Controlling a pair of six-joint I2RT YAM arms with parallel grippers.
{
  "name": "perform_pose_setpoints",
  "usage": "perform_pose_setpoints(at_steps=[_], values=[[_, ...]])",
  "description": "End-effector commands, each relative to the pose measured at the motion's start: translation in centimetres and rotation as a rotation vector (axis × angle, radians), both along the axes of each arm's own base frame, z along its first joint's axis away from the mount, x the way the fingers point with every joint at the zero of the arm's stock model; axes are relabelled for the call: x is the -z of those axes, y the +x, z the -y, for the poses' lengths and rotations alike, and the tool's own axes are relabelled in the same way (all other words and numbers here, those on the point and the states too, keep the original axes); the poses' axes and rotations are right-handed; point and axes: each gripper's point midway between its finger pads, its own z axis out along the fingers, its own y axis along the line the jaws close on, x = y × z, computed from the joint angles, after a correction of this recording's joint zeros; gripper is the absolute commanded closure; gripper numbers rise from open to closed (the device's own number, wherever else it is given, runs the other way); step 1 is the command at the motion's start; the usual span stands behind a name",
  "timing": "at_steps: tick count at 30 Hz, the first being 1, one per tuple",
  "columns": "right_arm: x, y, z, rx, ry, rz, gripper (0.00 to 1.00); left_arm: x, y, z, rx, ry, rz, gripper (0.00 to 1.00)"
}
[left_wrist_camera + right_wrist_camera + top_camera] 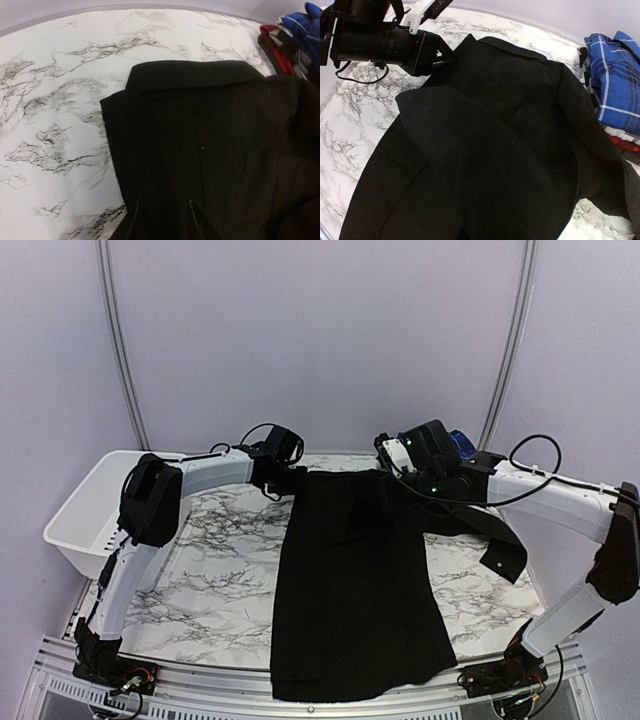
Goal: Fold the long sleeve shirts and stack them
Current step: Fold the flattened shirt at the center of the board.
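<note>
The black long-sleeve shirt lies lengthwise on the marble table, collar at the far end and hem at the near edge. One sleeve trails off to the right. My left gripper is at the shirt's far left shoulder, and its dark fingers are closing on the cloth there. My right gripper is at the far right shoulder. In the right wrist view a raised fold of the shirt hides its fingers and seems held by them. The left gripper also shows there.
A stack of folded plaid shirts, blue-and-white on top with red beneath, sits at the far right, just behind the right gripper. A white plastic basket stands at the table's left edge.
</note>
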Motion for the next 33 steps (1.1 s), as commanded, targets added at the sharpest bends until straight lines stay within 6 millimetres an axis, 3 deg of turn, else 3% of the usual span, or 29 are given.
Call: perform_pose_setpoints(at_steps=[1,4,6,13,20,24,25,29,33], values=[[-2.1,-0.8,-0.6,-0.012,0.04,0.021,1.0,1.4,1.9,-0.7,-0.02,-0.018,0.0,0.78],[-2.5,-1.0,-0.5,-0.016,0.035,0.02,1.0,1.7,2.8,-1.9,-0.064,-0.012,0.006,0.94],[-2.8,-1.2,-0.6,-0.023,0.039,0.022,1.0,1.4,3.5,-2.8,-0.091,-0.017,0.018,1.0],[-2.7,-4.3,-3.7,-0.132,-0.018,0.005,1.0,-0.2,6.0,-5.7,-0.154,-0.058,0.051,1.0],[0.0,-8.9,-6.9,-0.258,-0.097,-0.069,1.0,3.0,6.8,-8.5,-0.219,-0.073,-0.019,1.0],[3.0,-12.2,-9.5,-0.368,-0.131,-0.134,1.0,3.8,6.4,-8.2,-0.2,-0.087,-0.047,1.0],[3.6,-13.0,-10.1,-0.394,-0.15,-0.144,1.0,3.8,6.3,-8.2,-0.199,-0.086,-0.048,0.98],[6.4,-15.4,-11.6,-0.484,-0.244,-0.194,1.0,2.5,6.5,-8.5,-0.198,-0.085,-0.026,0.65],[7.6,-15.6,-12.5,-0.513,-0.303,-0.215,1.0,-0.3,6.5,-9.0,-0.199,-0.087,0.015,0.44]])
